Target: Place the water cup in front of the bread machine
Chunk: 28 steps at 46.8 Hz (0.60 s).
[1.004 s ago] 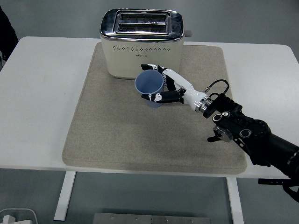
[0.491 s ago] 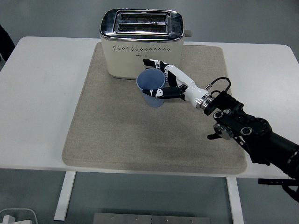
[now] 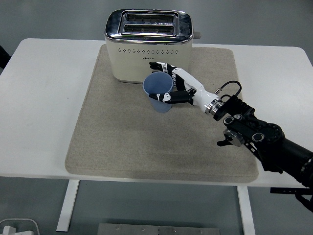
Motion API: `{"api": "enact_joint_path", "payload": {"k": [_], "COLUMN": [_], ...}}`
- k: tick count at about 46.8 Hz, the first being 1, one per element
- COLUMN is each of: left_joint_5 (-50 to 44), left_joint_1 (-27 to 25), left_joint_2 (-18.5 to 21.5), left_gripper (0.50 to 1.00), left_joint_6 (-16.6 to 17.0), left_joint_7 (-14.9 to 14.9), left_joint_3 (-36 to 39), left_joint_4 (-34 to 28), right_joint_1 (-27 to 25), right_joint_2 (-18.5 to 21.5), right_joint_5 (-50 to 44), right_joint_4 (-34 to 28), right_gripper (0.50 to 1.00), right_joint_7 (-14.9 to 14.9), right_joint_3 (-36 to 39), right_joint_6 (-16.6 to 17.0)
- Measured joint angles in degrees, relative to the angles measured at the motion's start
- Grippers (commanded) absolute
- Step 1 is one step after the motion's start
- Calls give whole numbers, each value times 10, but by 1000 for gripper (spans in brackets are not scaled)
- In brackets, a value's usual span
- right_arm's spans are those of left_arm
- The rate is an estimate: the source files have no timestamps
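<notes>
The toaster (image 3: 149,44) carries a small dark mark low on its front face, just above the cup (image 3: 159,94), but it is too small to read. A row of tiny holes runs across the cream front under the shiny metal top, which has two slots. A knob sticks out on its right side.

The cup is pale blue, plain, with no print visible on it. It is open at the top, slightly tapered toward the base, and stands upright on the beige mat (image 3: 122,132), just in front of the toaster's middle and close to its front face. Whether its base rests fully on the mat cannot be told.

The right hand (image 3: 177,88), white with black joints, is wrapped around the cup from the right: fingers (image 3: 161,66) curve behind the far side of the rim, and the thumb (image 3: 166,97) presses against the near side. The black arm (image 3: 264,142) runs back to the lower right edge of the picture.

The mat covers the middle of the white desk (image 3: 44,98), and the toaster sits at the mat's far edge.
</notes>
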Motion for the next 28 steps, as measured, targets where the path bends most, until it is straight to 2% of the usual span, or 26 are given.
{"api": "enact_joint_path", "payload": {"k": [28], "left_joint_5": [0], "left_joint_1": [0], "left_joint_2": [0], "left_gripper": [1000], "left_joint_6": [0], "left_joint_7": [0], "left_joint_3": [0], "left_joint_4": [0], "right_joint_1": [2], "right_joint_2": [-31], "right_joint_5": [1], "right_joint_4": [0], "right_gripper": [917], "right_joint_7": [0], "right_joint_3": [7], "right_joint_6": [15]}}
